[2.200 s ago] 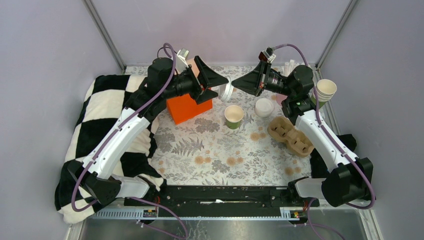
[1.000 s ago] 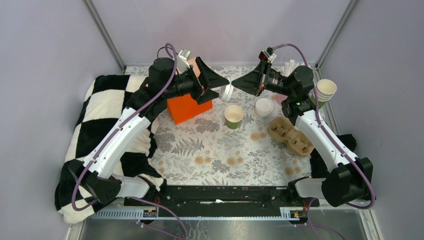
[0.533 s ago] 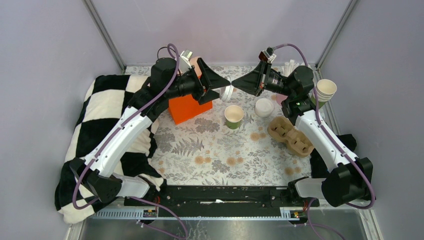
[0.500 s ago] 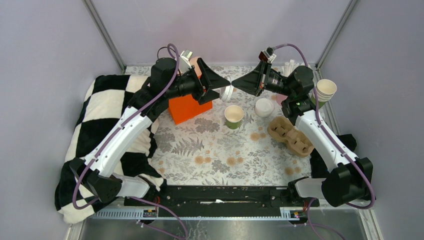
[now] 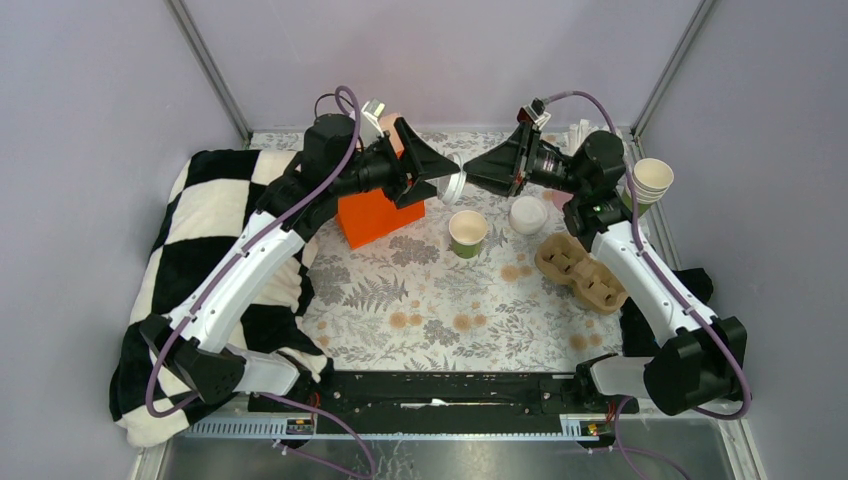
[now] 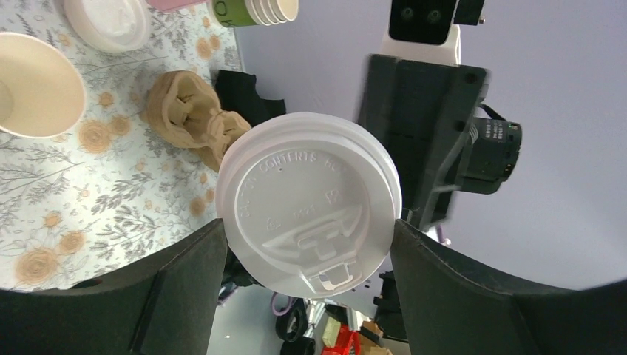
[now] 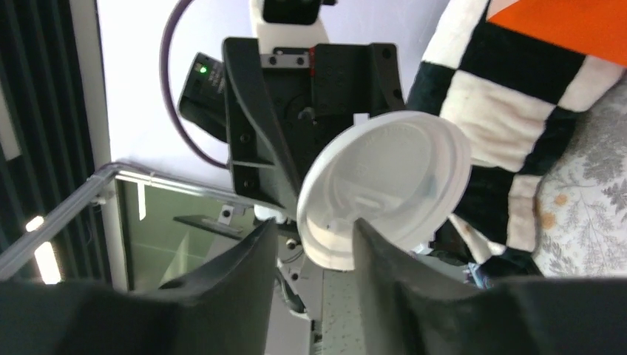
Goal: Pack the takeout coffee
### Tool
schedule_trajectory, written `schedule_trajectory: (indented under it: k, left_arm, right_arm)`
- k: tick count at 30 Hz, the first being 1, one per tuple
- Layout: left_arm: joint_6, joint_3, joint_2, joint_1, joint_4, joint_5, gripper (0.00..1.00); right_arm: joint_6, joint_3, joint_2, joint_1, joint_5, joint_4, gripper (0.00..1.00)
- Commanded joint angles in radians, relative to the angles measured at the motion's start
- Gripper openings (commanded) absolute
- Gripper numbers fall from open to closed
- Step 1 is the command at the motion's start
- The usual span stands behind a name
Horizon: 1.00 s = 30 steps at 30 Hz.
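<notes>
A white plastic lid (image 5: 455, 184) hangs in the air at the back of the table, tilted on edge. My left gripper (image 5: 447, 178) is shut on it, one finger on each side of the rim (image 6: 307, 200). My right gripper (image 5: 472, 170) faces it from the right with its jaws open, and the lid's lower edge (image 7: 384, 185) sits at its fingertips without being pinched. Below them, the takeout coffee's small green paper cup (image 5: 467, 232) stands upright on the table with no lid on it. The brown pulp carrier (image 5: 582, 270) lies to the cup's right.
A stack of white lids (image 5: 528, 214) sits between the cup and the carrier. Stacked lidless green cups (image 5: 650, 182) stand at the far right edge. An orange box (image 5: 375, 215) stands under my left wrist, and a black-and-white checked cloth (image 5: 210, 230) covers the left side.
My right gripper has opened and let go of the lid's edge. My left gripper's fingers have closed onto the lid's rim.
</notes>
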Motion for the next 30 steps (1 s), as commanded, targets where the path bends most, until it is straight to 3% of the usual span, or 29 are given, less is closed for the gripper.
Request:
schedule_trajectory:
  k: [1, 3, 4, 7, 9, 14, 21, 30]
  left_arm:
    - [0.077, 0.079, 0.011, -0.006, -0.027, -0.045, 0.77]
    - [0.119, 0.102, 0.027, -0.009, -0.066, -0.071, 0.77]
    - [0.145, 0.115, 0.038, -0.012, -0.087, -0.086, 0.77]
    - [0.236, 0.186, 0.093, -0.041, -0.169, -0.157, 0.77]
    - [0.301, 0.24, 0.147, -0.07, -0.233, -0.222, 0.77]
    - [0.476, 0.381, 0.308, -0.141, -0.382, -0.409, 0.77]
    - [0.663, 0.419, 0.471, -0.216, -0.438, -0.679, 0.77]
    - [0.749, 0.524, 0.672, -0.225, -0.423, -0.665, 0.77]
  right_arm:
    - [-0.256, 0.092, -0.061, -0.026, 0.015, -0.351, 0.74]
    - [-0.491, 0.186, -0.077, -0.082, 0.08, -0.711, 0.94]
    - [-0.61, 0.234, -0.08, -0.116, 0.129, -0.889, 0.99]
    - [-0.943, 0.398, -0.065, -0.168, 0.38, -1.325, 1.0]
    - [-1.082, 0.443, -0.073, -0.169, 0.544, -1.465, 1.0]
    - [-1.181, 0.364, -0.179, -0.168, 0.761, -1.554, 1.0]
    - [-1.178, 0.247, -0.254, -0.168, 0.768, -1.578, 0.99]
    - [-1.151, 0.183, -0.316, -0.169, 0.707, -1.534, 0.99]
